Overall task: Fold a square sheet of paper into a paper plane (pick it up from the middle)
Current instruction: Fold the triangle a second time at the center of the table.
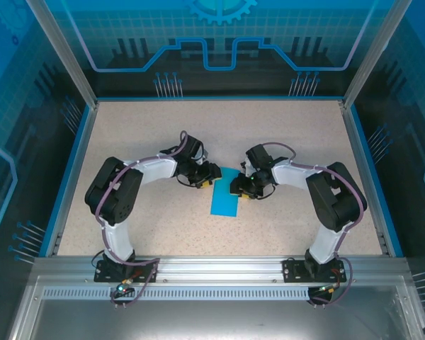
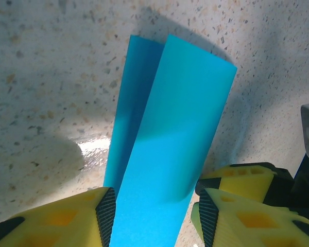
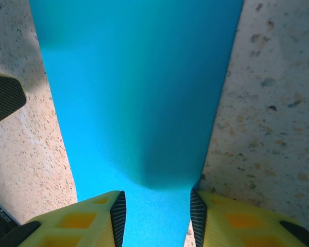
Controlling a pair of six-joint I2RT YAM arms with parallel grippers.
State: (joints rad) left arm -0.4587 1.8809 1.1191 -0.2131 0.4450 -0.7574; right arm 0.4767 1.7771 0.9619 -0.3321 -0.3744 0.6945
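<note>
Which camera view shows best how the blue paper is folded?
The left wrist view: there the blue paper shows two offset layers, one strip lying over another. In the top external view it is a small narrow rectangle, layers hard to tell. In the right wrist view it is very close and looks like one plain blue surface.

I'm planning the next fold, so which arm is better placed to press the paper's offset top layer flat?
Left, probably. The left gripper straddles the folded cyan-blue paper sheet with open jaws where its top layer sits offset from the bottom one. The right gripper straddles a smooth stretch.
</note>
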